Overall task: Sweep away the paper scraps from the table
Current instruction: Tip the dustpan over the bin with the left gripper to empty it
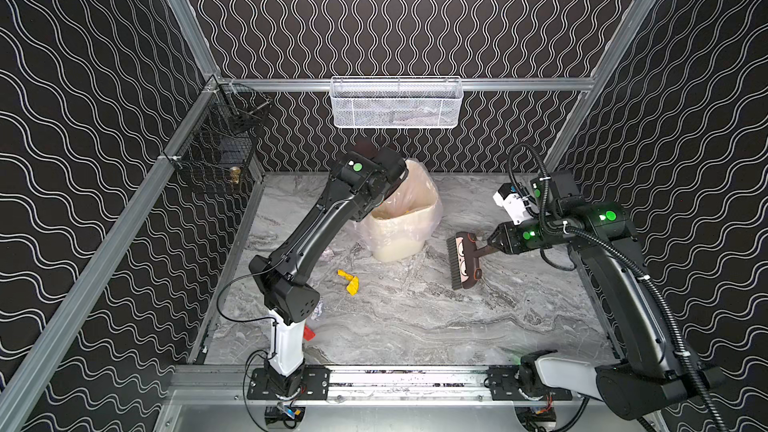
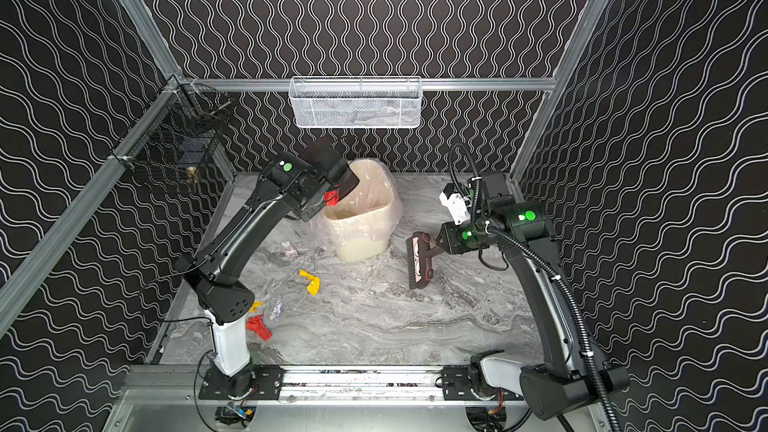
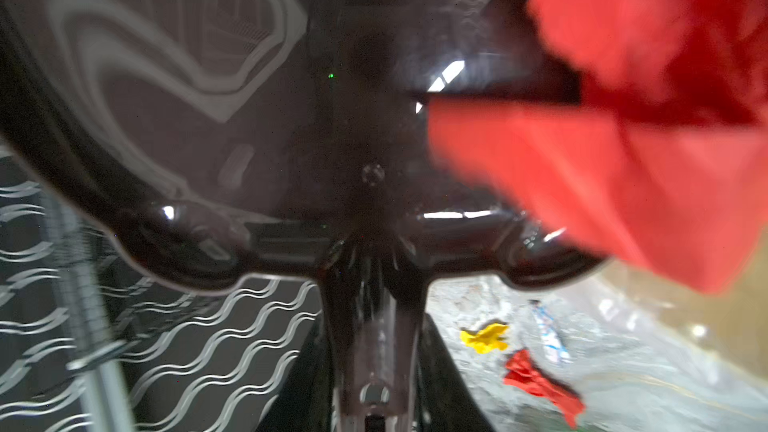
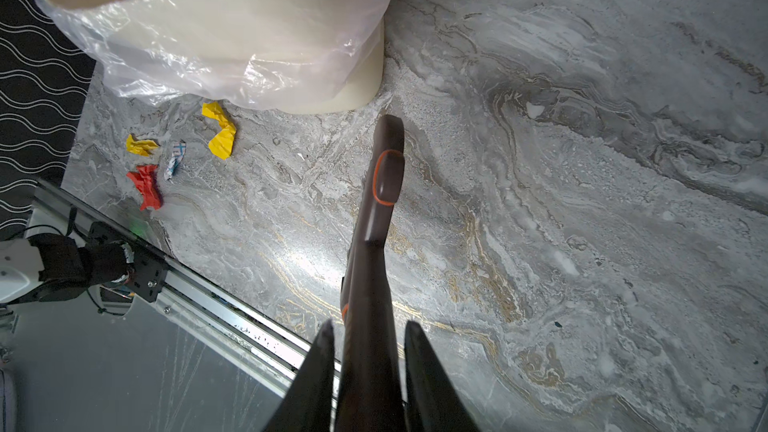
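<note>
Mostly paper scraps crowd the table's left side

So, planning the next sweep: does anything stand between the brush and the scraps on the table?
Nothing visible: bare table lies between the brush and the nearest yellow scrap; the bin stands farther back.

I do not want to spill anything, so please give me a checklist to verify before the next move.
1. The dustpan is tilted above the bin: ok.
2. The dustpan is empty: not ok, a red scrap hangs at its edge.
3. The right jaws are shut on the brush: ok.
4. The brush is apart from the bin: ok.
5. The table is free of paper scraps: not ok, several lie on its left part.
</note>
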{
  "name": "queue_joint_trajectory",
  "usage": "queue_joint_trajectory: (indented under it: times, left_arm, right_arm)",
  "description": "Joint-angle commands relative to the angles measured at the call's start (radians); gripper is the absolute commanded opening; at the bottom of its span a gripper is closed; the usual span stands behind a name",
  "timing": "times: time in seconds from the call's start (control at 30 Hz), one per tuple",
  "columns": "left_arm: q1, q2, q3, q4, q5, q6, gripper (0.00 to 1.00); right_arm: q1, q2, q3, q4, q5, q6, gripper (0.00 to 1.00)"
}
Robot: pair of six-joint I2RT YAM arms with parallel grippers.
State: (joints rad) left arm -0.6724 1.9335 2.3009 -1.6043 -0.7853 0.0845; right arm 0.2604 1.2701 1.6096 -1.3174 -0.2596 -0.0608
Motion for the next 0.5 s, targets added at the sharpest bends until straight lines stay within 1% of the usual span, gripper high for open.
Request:
queue_joint_trajectory:
  times: [0.0, 0.07, 0.33, 0.47]
  left_arm:
    - [-0.034, 0.004, -0.008, -0.077, -0.16, 0.031, 0.0]
    - [-0.061, 0.008, -0.016, -0.075, -0.243, 0.04, 0.0]
    - [-0.155, 0.021, -0.105, -0.075, -0.46, 0.073, 0.0]
    - [-0.187, 0.011, -0.143, -0.074, -0.53, 0.082, 0.0]
  right_arm:
    - [-0.001, 0.003, -0.003, 0.011, -0.031, 0.007, 0.0]
    - [0.0, 0.003, -0.007, 0.015, -0.033, 0.007, 0.0]
    - [-0.001, -0.016, -0.012, 0.012, -0.02, 0.012, 0.0]
    - [-0.001, -0.03, -0.024, 0.014, -0.013, 0.015, 0.0]
